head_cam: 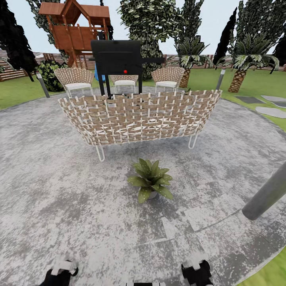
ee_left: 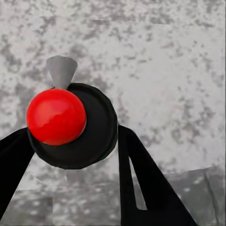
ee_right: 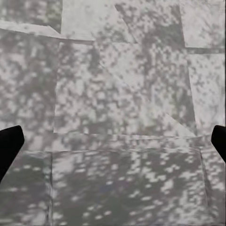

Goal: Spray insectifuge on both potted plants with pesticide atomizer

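Grey stone patio [head_cam: 59, 198] carries potted plant [head_cam: 151, 180] and woven sofa [head_cam: 139, 117].

Black fingers [ee_left: 141, 183], red ball, grey cone

Both arms hang low: the left gripper [ee_left: 70, 155] clamps something, the right gripper [ee_right: 113, 141] gapes wide.

No legible text, label, brand, number or sign appears in any view. The grill [head_cam: 116, 57] carries a small red dot on its front but no lettering. The sofa [head_cam: 139, 116], the chairs [head_cam: 75, 79] and the playhouse [head_cam: 75, 24] bear no markings. The red knob [ee_left: 56, 116] seen from the left wrist is plain, without characters.
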